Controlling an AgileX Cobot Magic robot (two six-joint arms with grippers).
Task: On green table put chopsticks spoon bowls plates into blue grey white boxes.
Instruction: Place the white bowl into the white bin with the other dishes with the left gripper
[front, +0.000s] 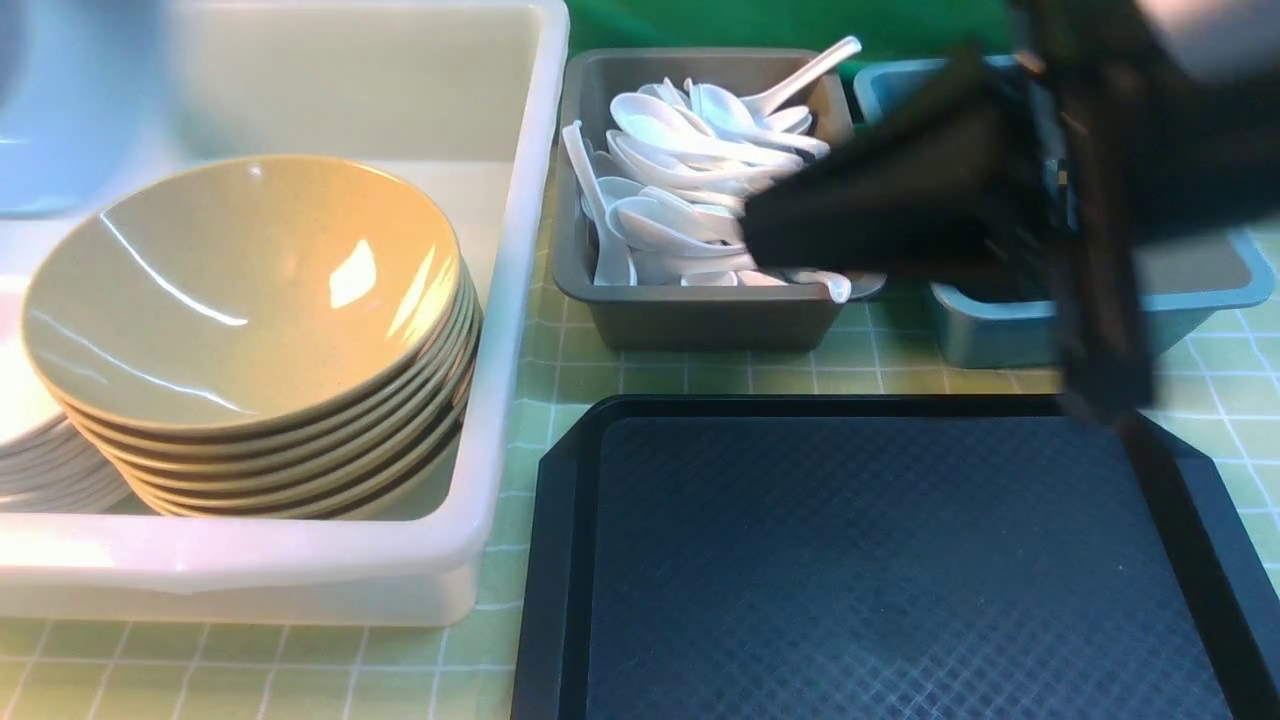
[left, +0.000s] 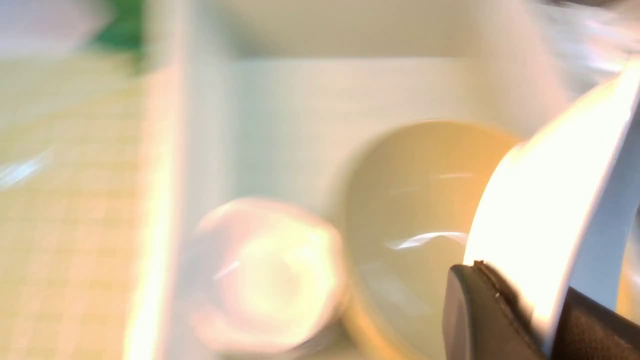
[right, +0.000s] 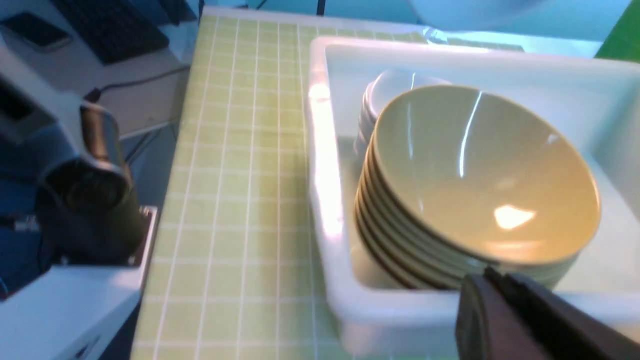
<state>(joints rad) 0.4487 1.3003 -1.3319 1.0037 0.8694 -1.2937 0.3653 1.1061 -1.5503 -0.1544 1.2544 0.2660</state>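
Observation:
A stack of tan bowls (front: 240, 290) stands in the white tub (front: 520, 250), with a stack of white bowls (front: 30, 450) beside it. My left gripper (left: 530, 300) is shut on the rim of a white bowl (left: 550, 200) and holds it above the tub, over the bowls (left: 415, 200); this view is blurred. Several white spoons (front: 690, 180) fill the grey box (front: 700, 315). My right gripper (front: 760, 235) is shut and empty, high over the grey box's right side. Its arm hides much of the blue box (front: 1190, 295). No chopsticks show.
A flat black tray (front: 860, 560) lies on the green table (front: 700, 375) in front of the small boxes. In the right wrist view the tub (right: 320, 150) sits near the table's far side, with a camera stand (right: 85, 185) beyond the edge.

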